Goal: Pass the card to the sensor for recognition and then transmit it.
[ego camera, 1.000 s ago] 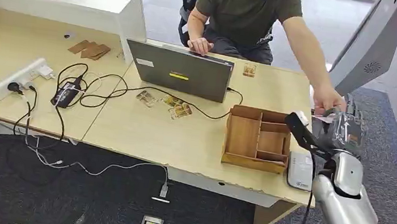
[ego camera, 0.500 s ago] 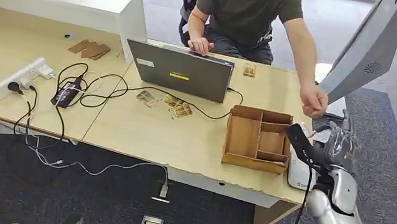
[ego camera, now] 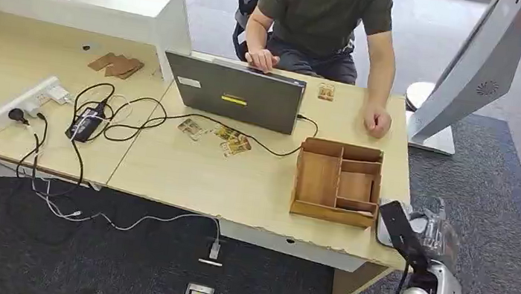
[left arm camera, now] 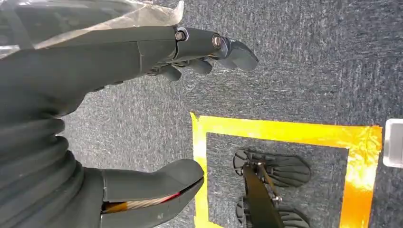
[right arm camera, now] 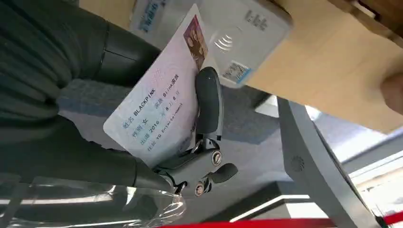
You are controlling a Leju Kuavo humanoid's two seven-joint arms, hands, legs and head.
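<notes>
- I am holding the card (right arm camera: 159, 107) pinched in the right hand (right arm camera: 142, 123), a finger (right arm camera: 207, 102) lying across its printed face.
- The card is hanging just beside the white sensor (right arm camera: 237, 42) at the table's (ego camera: 238, 182) near right corner; I cannot tell if they are touching.
- Pickup is looking done; recognition and hand-over are remaining.
- The left hand (left arm camera: 109, 95) is hanging spread over the carpet, gripping nothing.

The wooden counter (ego camera: 186, 175) carried an open laptop (ego camera: 232, 93), a compartmented wooden tray (ego camera: 337, 183), a white card reader (ego camera: 384, 230) at its near right corner, scattered cards (ego camera: 225, 137), a power strip (ego camera: 23, 101), a black adapter (ego camera: 85, 124) and tangled cables (ego camera: 133, 118).
</notes>
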